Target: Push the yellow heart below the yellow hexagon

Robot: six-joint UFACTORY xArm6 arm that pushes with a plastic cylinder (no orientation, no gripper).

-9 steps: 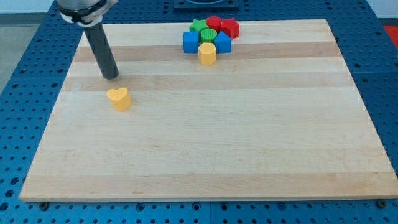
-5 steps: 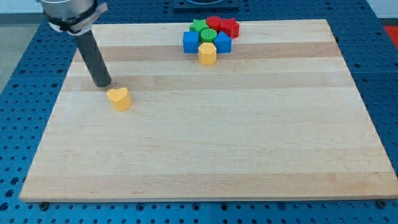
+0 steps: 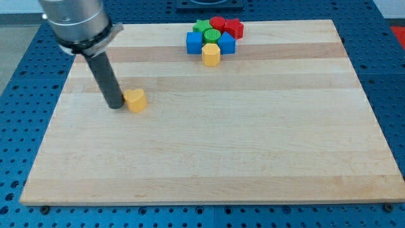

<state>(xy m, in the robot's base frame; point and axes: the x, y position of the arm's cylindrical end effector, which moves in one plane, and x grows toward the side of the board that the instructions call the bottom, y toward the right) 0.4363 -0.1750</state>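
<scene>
The yellow heart sits on the left part of the board, with my tip touching its left side, so a push to the right looks under way. The yellow hexagon is well apart, up by the cluster at the view's top. No jaws here, only a rod. Most of the travel seems left
</scene>
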